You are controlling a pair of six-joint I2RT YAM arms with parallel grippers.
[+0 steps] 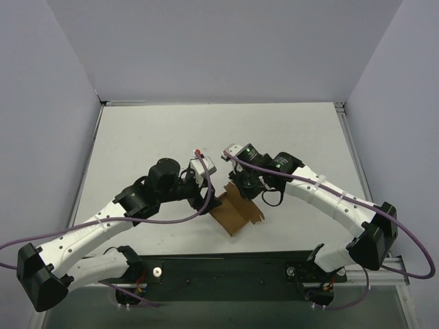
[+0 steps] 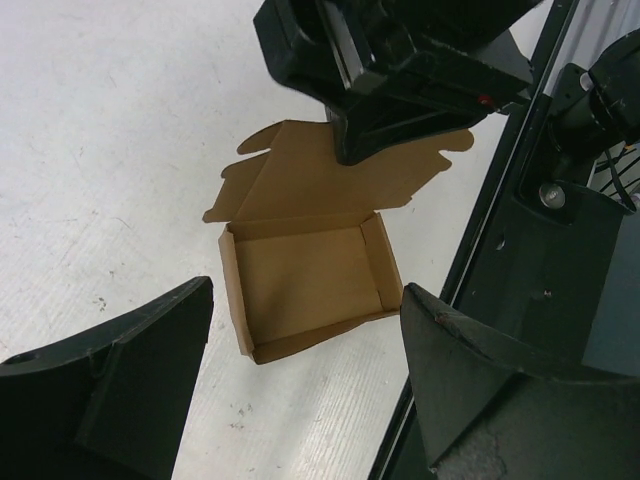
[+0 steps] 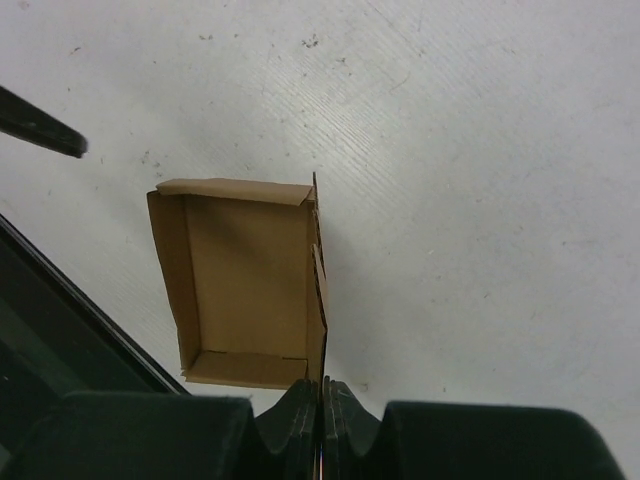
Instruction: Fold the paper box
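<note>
The small brown cardboard paper box [image 1: 236,214], its tray walls raised, hangs toward 6 o'clock above the white table [image 1: 151,137]. The right gripper [image 3: 323,398] clamps its upright lid, holding it up. The left gripper [image 2: 305,300] hovers spread wide, holding nothing.

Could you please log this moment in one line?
paper box: walls up, lid open; left gripper: open, not touching; right gripper: pinching lid

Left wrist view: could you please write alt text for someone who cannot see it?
A half-folded paper box hangs above a table, walls up, lid flap open. The right gripper pinches that flap; the open left gripper frames the box.
</note>
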